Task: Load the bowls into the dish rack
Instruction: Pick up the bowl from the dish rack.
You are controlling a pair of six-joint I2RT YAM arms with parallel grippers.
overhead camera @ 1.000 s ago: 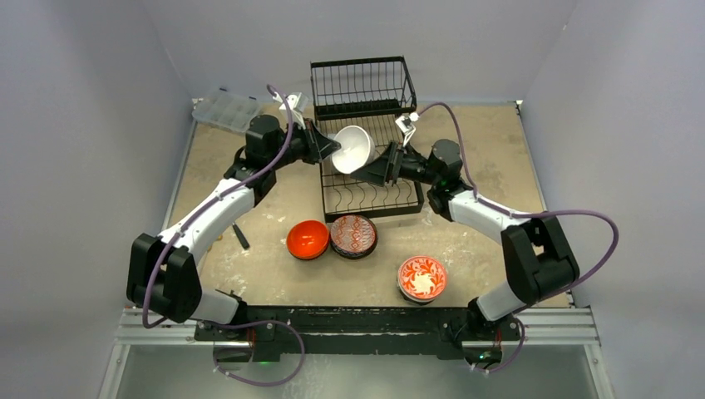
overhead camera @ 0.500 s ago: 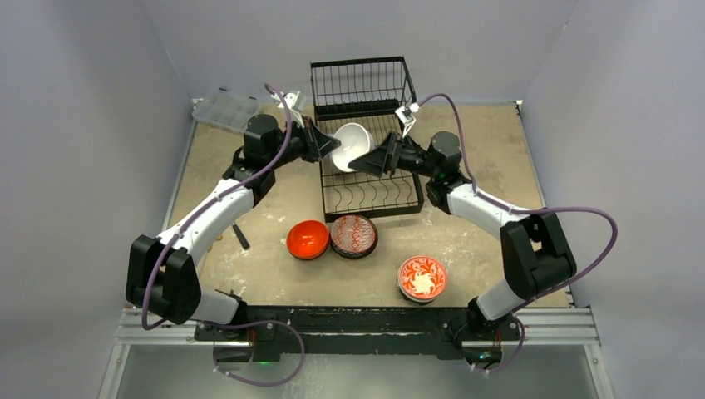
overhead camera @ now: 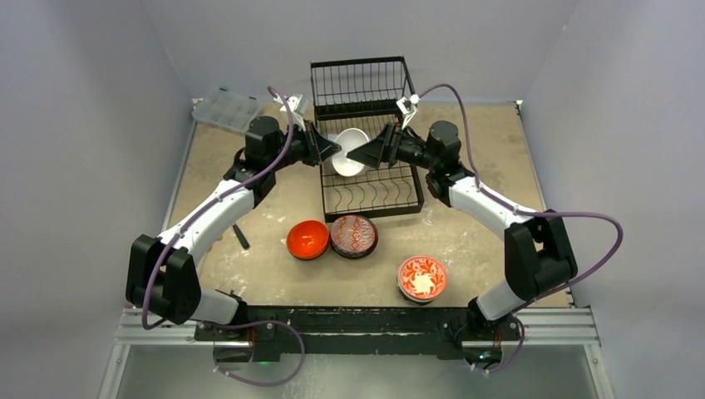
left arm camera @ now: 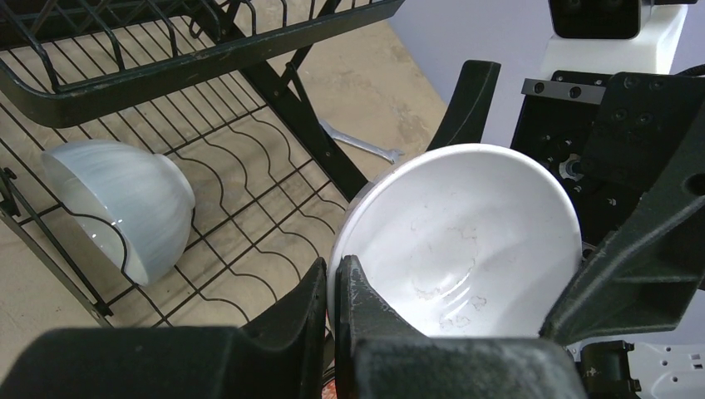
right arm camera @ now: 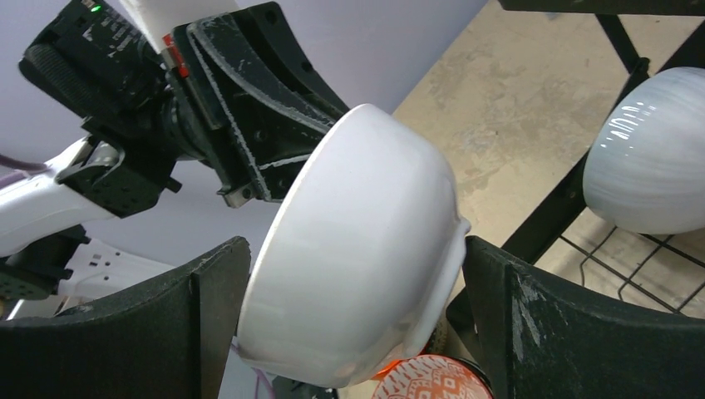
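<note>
Left fingers clamped on white bowl rim. Right fingers spread wide, flanking same bowl; grip unclear. Bowl tilted above rack, 12 o'clock on tabletop.

Tilted white bowl above black dish rack; pale bowl on its base.

I could read no word, brand, label or number in any of the three views. The white bowl bore only faint scuffs, with no lettering I could make out.
</note>
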